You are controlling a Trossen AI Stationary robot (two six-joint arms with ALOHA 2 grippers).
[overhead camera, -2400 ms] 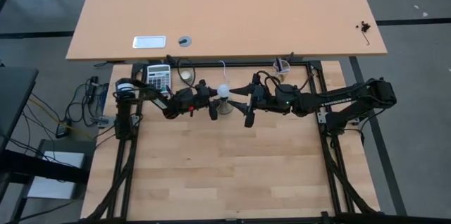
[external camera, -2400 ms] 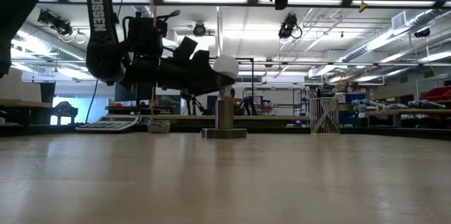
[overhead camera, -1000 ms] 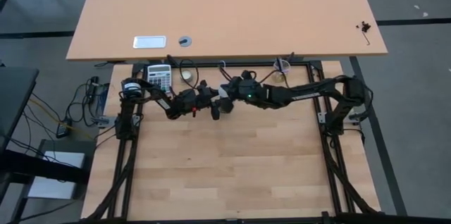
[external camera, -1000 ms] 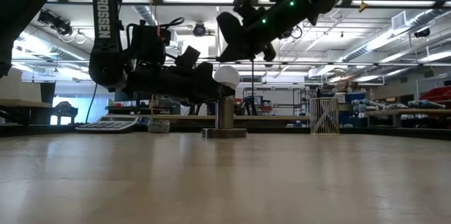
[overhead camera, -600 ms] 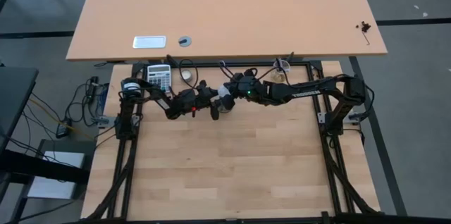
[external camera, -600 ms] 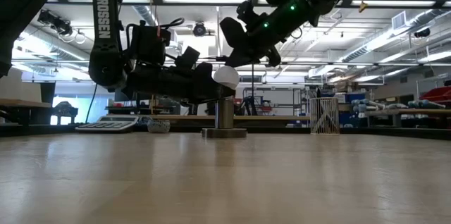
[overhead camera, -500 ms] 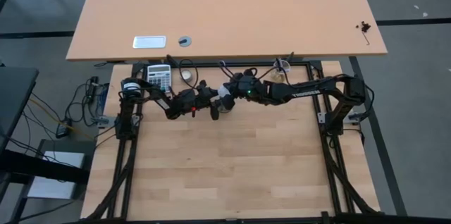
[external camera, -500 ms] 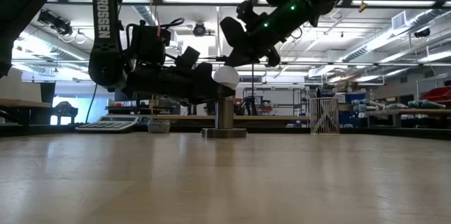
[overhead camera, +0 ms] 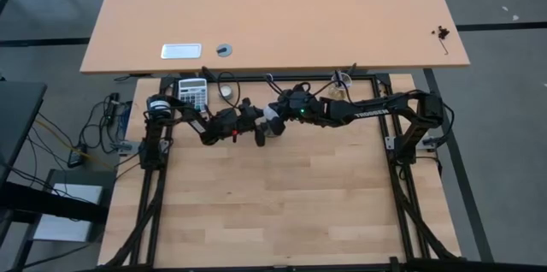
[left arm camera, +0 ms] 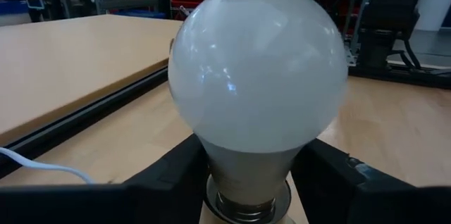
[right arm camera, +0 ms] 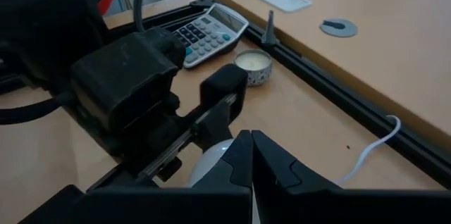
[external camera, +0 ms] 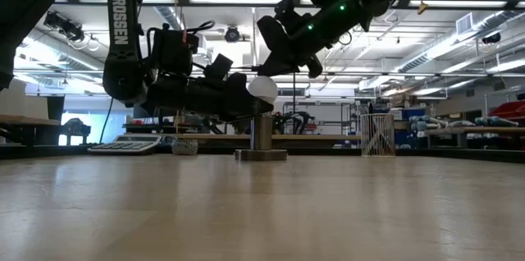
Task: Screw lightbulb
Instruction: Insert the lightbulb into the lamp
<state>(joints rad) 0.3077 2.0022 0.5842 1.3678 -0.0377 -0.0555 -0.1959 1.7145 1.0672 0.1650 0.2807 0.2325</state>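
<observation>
Left wrist view shows the lightbulb (left arm camera: 258, 69) close up, its white globe upright with the grey screw end seated in the socket (left arm camera: 246, 206) below, and the left gripper's two dark fingers (left arm camera: 173, 175) standing on either side of the bulb's neck; whether they press on it or stand just off it cannot be told. From table height, the bulb (external camera: 263, 89) sits on top of the grey metal socket (external camera: 262, 134), which stands upright on the wooden table (external camera: 262, 212). The left gripper (external camera: 238, 97) reaches in level from the side at the bulb's height. The right gripper (external camera: 275, 64) hangs just above the globe, angled down, with its fingers closed together and their tips at the top of the bulb; they hold nothing. From above, both arms meet near the table's far edge, with the bulb (overhead camera: 270, 118) between them. Just beyond sit a small round tin (right arm camera: 253, 67) and a calculator (right arm camera: 211, 30), and a thin white cord (right arm camera: 370, 150) trails away.
</observation>
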